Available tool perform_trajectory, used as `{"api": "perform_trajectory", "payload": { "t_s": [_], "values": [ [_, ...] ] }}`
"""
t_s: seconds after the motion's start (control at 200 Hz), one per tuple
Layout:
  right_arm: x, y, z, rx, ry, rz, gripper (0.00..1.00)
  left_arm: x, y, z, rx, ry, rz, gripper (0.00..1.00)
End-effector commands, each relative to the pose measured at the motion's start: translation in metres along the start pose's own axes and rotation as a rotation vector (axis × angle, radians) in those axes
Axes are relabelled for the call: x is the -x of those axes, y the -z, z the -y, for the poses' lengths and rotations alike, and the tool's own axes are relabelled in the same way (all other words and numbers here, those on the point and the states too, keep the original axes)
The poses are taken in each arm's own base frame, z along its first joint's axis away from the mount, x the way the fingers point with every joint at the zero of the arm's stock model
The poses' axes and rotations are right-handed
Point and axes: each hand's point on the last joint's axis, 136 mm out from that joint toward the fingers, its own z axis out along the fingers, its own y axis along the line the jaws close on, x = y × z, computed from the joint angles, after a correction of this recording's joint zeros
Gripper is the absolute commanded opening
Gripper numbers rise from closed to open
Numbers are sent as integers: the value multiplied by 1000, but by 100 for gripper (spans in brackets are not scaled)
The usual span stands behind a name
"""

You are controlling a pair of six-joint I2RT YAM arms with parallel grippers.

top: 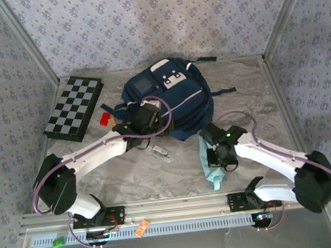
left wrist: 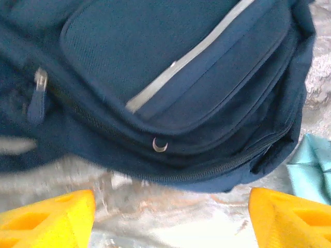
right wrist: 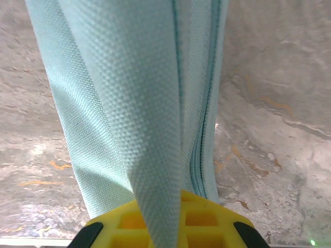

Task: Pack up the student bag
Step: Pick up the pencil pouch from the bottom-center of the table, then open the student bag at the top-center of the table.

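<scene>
The right end effector (right wrist: pixel 164 216) is pinching a limp teal pouch (right wrist: pixel 129 103) by a fold, so it is risking a slip. The left end effector (left wrist: pixel 168 219) is hovering spread at the near edge of the student bag (top: pixel 181 101). The bag is lying on the bench (top: pixel 147 176), zips seemingly closed, long axis running near-to-far, top pointing toward the robot.

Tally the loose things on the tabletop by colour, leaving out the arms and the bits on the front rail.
Navy: 1, student bag
Black-and-white: 1, chessboard
Teal: 1, zipped pouch
Red: 1, small block
Pale grey-white: 1, small flat item, too small to identify
Orange-tan: 1, small block
Total: 6
</scene>
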Motion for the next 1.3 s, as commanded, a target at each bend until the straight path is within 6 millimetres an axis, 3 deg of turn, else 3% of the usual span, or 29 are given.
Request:
{"api": "perform_trajectory", "payload": {
  "t_s": [0.0,0.265,0.445,0.57,0.699,0.764,0.979,1.084,1.294],
  "values": [
    [-4,18,11,40,-28,6,4,19,-15,11,6,-299,12,77],
    [14,43,17,224,-180,59,2,45,-73,34,20,-541,-41,78],
    [23,43,14,263,-184,53,1,44,-110,45,3,-626,-88,80],
    [30,40,12,285,-201,52,0,45,-134,42,27,-650,-122,80],
    [34,40,11,303,-206,48,0,52,-148,36,61,-649,-130,72],
    [35,41,11,306,-208,47,0,57,-149,34,63,-647,-122,66],
    [37,46,11,316,-218,57,0,71,-143,34,29,-623,-103,21],
    [40,56,10,327,-215,80,0,82,-128,41,8,-615,-93,0],
    [53,93,5,366,-170,172,0,149,-60,58,-16,-566,62,0]
  ]
}}
